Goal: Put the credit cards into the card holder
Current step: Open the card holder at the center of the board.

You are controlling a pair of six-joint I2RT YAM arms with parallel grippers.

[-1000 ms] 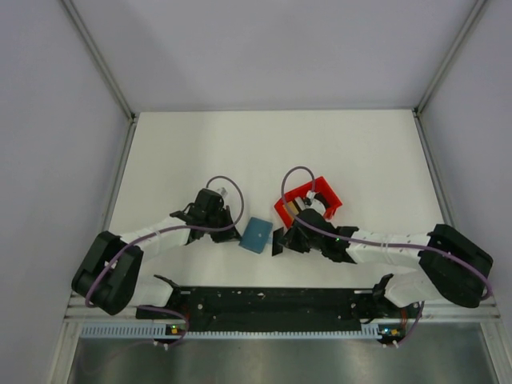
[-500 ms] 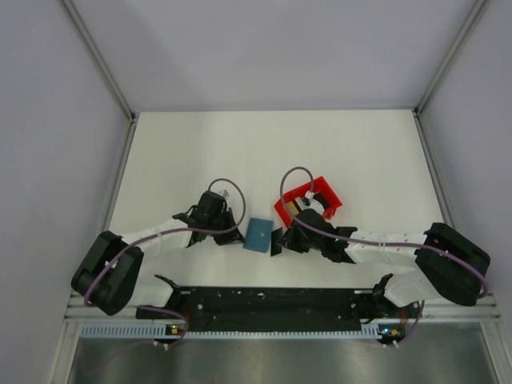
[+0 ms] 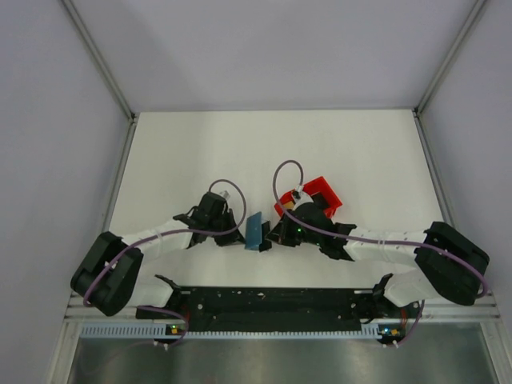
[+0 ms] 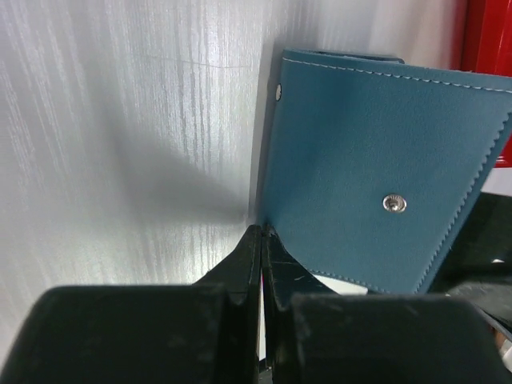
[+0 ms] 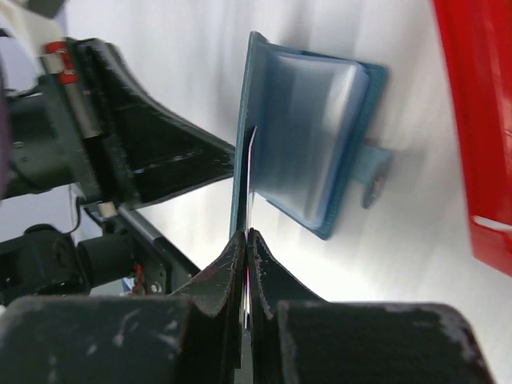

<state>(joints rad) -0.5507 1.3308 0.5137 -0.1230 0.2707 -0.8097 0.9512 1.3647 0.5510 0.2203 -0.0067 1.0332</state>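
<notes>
The teal card holder point(image 3: 257, 231) lies between my two grippers, its cover raised on edge. In the right wrist view it is open point(image 5: 308, 128), showing shiny greyish pockets. My right gripper point(image 5: 247, 232) is shut on a thin credit card point(image 5: 250, 164), seen edge-on, whose far end sits between the cover and the pockets. My left gripper point(image 4: 262, 232) is shut, its tips against the outer face of the cover point(image 4: 376, 160) near a lower corner. The left fingers point(image 5: 160, 164) show behind the cover. Other cards are not in view.
A red bin point(image 3: 318, 192) stands just behind my right wrist, close to the holder; it also shows in the right wrist view point(image 5: 480, 120) and the left wrist view point(image 4: 484, 40). The white table point(image 3: 264, 152) is walled on three sides.
My right gripper has moved left with the card up to the holder. The holder's cover has tipped up, so the holder looks narrower from above. My left gripper has stayed shut beside it.
</notes>
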